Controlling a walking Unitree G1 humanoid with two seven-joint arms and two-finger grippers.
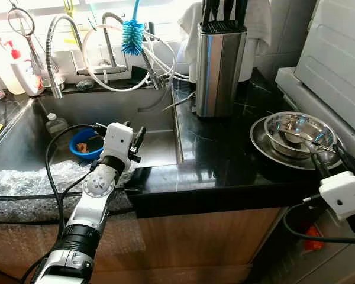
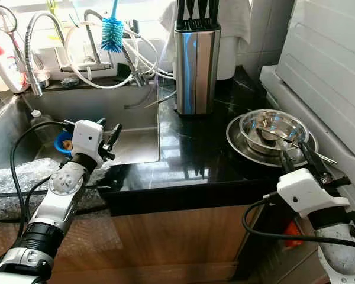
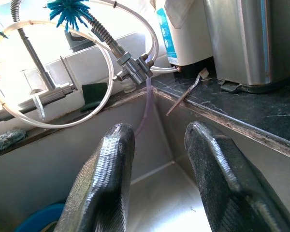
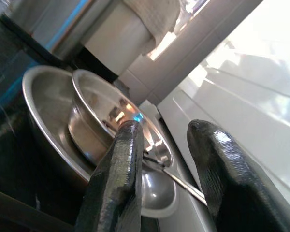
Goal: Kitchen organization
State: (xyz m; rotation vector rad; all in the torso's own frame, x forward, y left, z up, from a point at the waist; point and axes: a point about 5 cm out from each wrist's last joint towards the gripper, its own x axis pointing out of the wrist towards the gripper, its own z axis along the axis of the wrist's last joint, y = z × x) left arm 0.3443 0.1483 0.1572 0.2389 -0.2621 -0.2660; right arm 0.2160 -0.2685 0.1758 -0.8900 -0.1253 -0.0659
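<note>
I take the stacked steel bowls as my reference; they sit on the black counter to the right of the knife block, a smaller bowl nested in a wider, shallower one, both polished and mirror-bright. My right gripper is at their near right rim, fingers parted with nothing gripped between them. In the right wrist view the fingers straddle a thin metal utensil handle that runs out of the inner bowl over the rim, its long axis lying roughly across the gap between the fingers. The bowls lie just ahead of the fingertips, so the right arm is plainly the nearer one. My left gripper is far off to the bowls' left, over the sink, fingers also spread and empty, to the right of a blue dish.
</note>
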